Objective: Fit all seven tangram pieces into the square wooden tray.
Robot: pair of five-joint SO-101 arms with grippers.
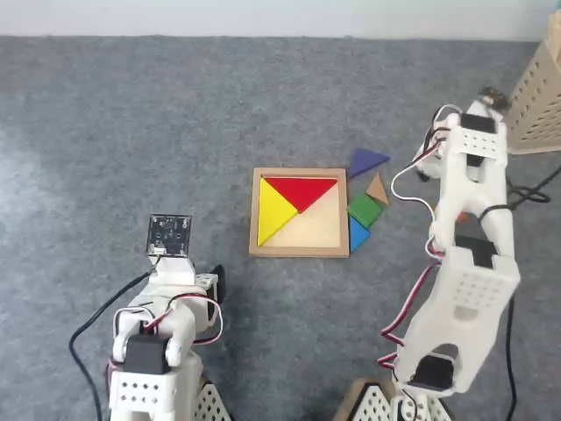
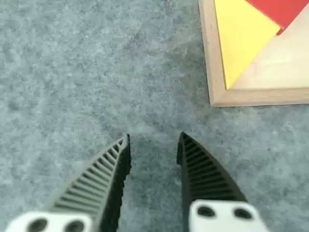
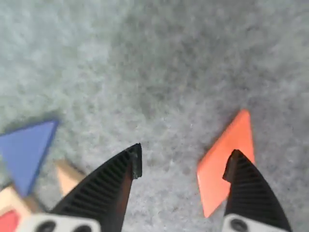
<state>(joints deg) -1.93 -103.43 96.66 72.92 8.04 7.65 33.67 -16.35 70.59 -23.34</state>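
Note:
The square wooden tray [image 1: 298, 248] lies mid-table, holding a red triangle [image 1: 302, 190] and a yellow triangle [image 1: 274, 210]. Just right of it lie a purple triangle [image 1: 366, 160], a small tan triangle [image 1: 377, 189], a green square [image 1: 365, 210] and a blue triangle [image 1: 358, 234]. My right gripper [image 3: 186, 154] hangs open over the carpet, with an orange parallelogram [image 3: 227, 159] flat beside one fingertip [image 3: 235, 159]. The purple triangle [image 3: 26, 147] and tan triangle [image 3: 67, 176] lie off to its other side. My left gripper [image 2: 153, 142] is open and holds nothing, a short way from the tray's corner [image 2: 212, 72].
Grey carpet covers the table. The right arm [image 1: 469, 254] stretches along the right side and hides most of the orange piece from above. A perforated beige block [image 1: 539, 96] stands at the far right. The left arm [image 1: 166, 307] sits at the lower left.

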